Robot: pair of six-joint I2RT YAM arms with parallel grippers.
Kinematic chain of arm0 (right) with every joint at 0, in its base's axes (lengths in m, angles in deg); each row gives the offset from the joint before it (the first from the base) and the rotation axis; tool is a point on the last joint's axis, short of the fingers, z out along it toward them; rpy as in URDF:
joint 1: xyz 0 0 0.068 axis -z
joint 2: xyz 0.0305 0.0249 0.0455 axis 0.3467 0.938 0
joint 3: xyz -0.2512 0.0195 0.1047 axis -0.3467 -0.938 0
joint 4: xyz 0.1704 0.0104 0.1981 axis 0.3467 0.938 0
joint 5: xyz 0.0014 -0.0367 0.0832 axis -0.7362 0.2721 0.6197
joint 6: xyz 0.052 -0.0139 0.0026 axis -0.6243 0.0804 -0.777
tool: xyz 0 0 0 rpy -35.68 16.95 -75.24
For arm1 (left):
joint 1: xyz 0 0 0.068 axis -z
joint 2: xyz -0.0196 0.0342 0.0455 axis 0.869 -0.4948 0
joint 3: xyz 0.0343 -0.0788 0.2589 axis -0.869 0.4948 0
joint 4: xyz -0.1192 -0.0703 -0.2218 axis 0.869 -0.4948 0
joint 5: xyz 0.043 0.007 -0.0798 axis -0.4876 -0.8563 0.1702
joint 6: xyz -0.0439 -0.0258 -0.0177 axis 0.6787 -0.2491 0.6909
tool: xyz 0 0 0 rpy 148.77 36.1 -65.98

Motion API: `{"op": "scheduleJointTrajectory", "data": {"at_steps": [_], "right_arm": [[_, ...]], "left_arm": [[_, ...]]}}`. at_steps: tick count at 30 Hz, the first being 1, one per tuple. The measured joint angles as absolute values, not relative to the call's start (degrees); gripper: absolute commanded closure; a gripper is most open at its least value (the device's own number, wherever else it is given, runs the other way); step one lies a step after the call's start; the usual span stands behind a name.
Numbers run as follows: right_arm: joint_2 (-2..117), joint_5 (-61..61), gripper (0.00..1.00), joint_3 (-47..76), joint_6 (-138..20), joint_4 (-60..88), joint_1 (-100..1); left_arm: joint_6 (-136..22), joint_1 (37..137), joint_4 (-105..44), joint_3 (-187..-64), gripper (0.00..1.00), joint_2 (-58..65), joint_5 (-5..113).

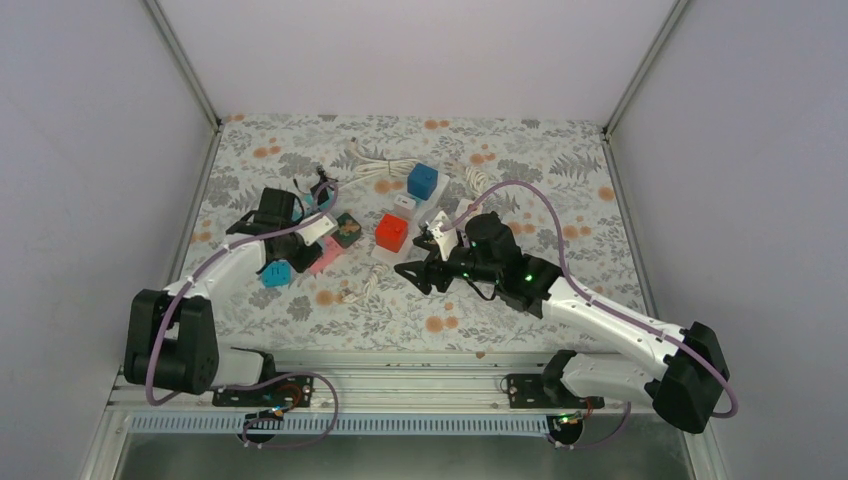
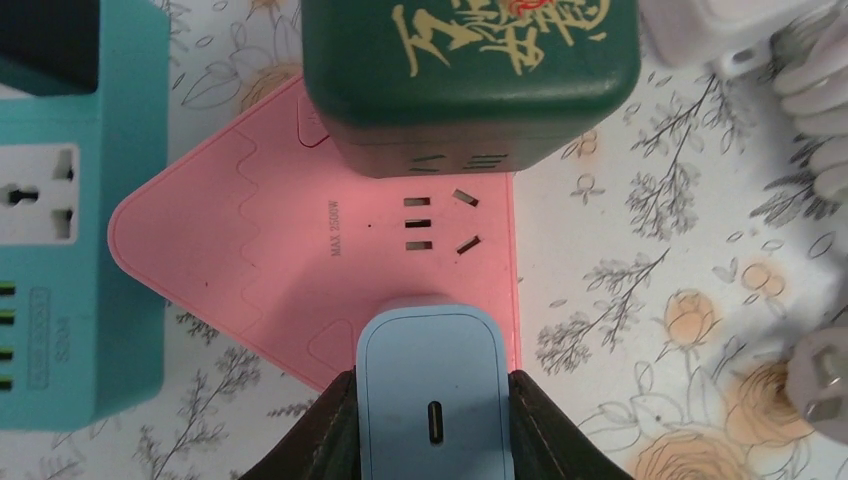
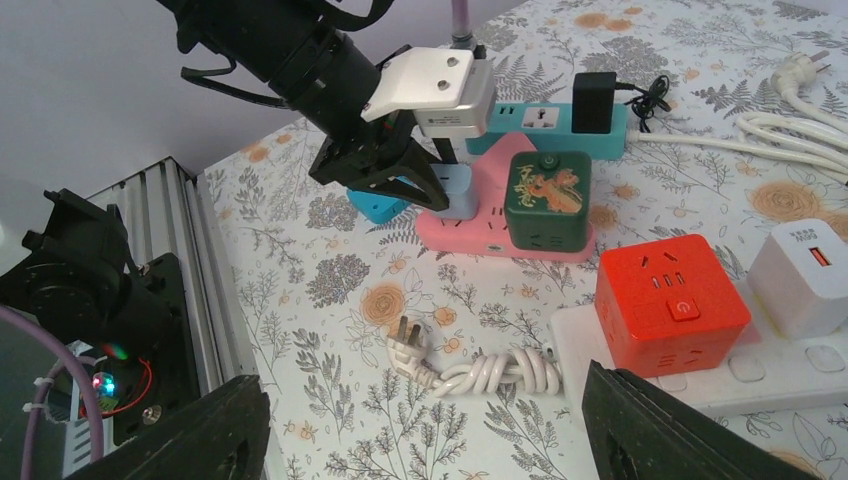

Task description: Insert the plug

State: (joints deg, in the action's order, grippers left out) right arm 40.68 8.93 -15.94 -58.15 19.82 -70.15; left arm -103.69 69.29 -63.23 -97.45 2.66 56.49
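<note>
My left gripper (image 2: 430,420) is shut on a light-blue charger plug (image 2: 432,395), pressed against the near corner of a pink triangular power strip (image 2: 260,260). The strip's free socket slots (image 2: 435,222) lie just beyond the plug. A dark green cube adapter (image 2: 470,75) sits plugged in at the strip's far side. The right wrist view shows the same gripper (image 3: 400,170) holding the plug (image 3: 452,190) down on the pink strip (image 3: 470,235). My right gripper (image 3: 425,440) is open and empty, above a white coiled cable plug (image 3: 410,345). In the top view the left gripper (image 1: 318,232) is at the strip and the right gripper (image 1: 420,270) mid-table.
A teal power strip (image 2: 70,230) lies left of the pink one. A red cube socket (image 3: 672,300) and a white adapter (image 3: 805,275) sit on a white strip (image 3: 740,375). A blue cube (image 1: 422,181) and white cables (image 1: 375,160) lie at the back.
</note>
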Motion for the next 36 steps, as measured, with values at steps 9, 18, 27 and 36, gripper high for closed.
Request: {"op": "scheduleJointTrajectory", "data": {"at_steps": [9, 18, 27, 36], "right_arm": [[40.7, 8.2, 0.19, -15.9, -58.2, 19.8, -70.2], [40.8, 7.7, 0.19, -15.9, -58.2, 19.8, -70.2], [40.8, 7.2, 0.2, -16.0, -58.2, 19.7, -70.2], [38.6, 6.9, 0.19, -16.0, -58.1, 19.3, -70.2]], "left_arm": [[-99.0, 69.5, -62.7, -100.2, 0.97, -0.8, 57.3], [-98.6, 71.1, -58.1, -98.9, 0.97, -1.5, 53.0], [-98.6, 71.4, -54.1, -98.0, 0.97, -2.7, 51.4], [-98.5, 70.8, -55.1, -98.8, 0.96, -2.7, 53.6]]}}
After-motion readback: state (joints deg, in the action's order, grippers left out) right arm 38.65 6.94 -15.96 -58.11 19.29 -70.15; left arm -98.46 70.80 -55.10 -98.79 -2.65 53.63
